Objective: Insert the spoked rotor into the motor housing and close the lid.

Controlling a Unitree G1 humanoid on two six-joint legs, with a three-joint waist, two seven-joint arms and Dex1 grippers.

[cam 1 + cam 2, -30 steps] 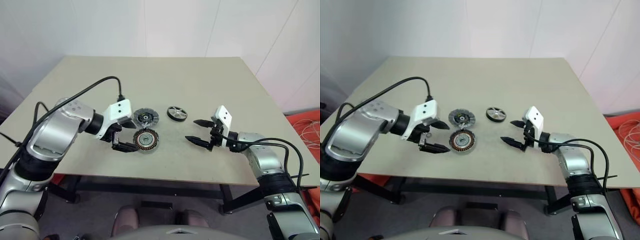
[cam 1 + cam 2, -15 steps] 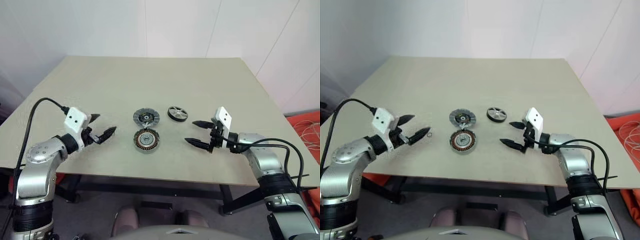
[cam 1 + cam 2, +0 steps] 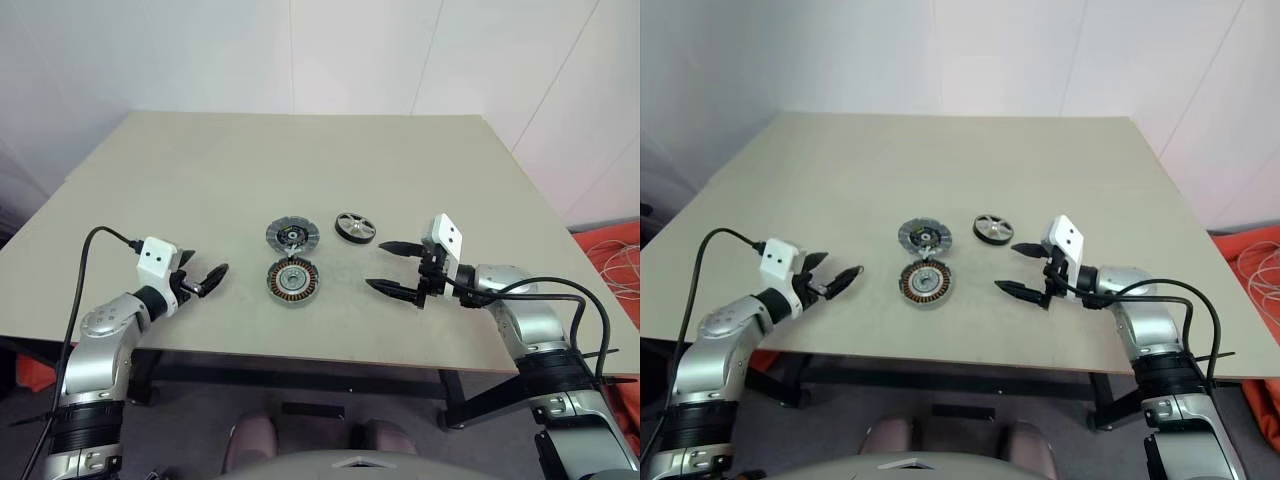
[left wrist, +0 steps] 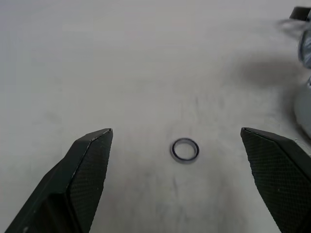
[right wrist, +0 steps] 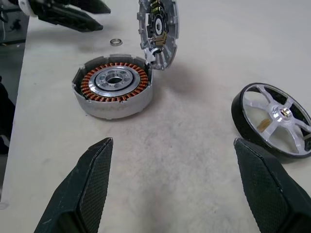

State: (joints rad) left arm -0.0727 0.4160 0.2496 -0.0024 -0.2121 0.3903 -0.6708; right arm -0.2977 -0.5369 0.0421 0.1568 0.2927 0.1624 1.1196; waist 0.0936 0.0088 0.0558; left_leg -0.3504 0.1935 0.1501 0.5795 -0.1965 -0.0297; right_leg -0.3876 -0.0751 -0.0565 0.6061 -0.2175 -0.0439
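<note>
The motor housing [image 3: 292, 281], with copper windings around a silver hub, lies open at the table's middle front. The lid [image 5: 158, 29] stands tilted on edge at the housing's far rim. To their right, tilted on the table, is the black-rimmed spoked rotor [image 3: 355, 227]. My right gripper [image 3: 377, 265] hovers open and empty just right of the housing [image 5: 114, 92], with the rotor [image 5: 274, 126] off to one side of it. Well left of the housing, my left gripper [image 3: 208, 266] is open low over the table, with nothing in it.
A tiny black ring [image 4: 185, 149] lies on the beige table [image 3: 300, 150] just ahead of my left fingertips [image 4: 92, 145]. The table's front edge runs close under both arms. Orange fabric and white cable [image 3: 620, 255] lie on the floor at the right.
My left arm swung away from the housing, leftward and down, to the table's front left, and its gripper turned level. The right gripper stayed put.
</note>
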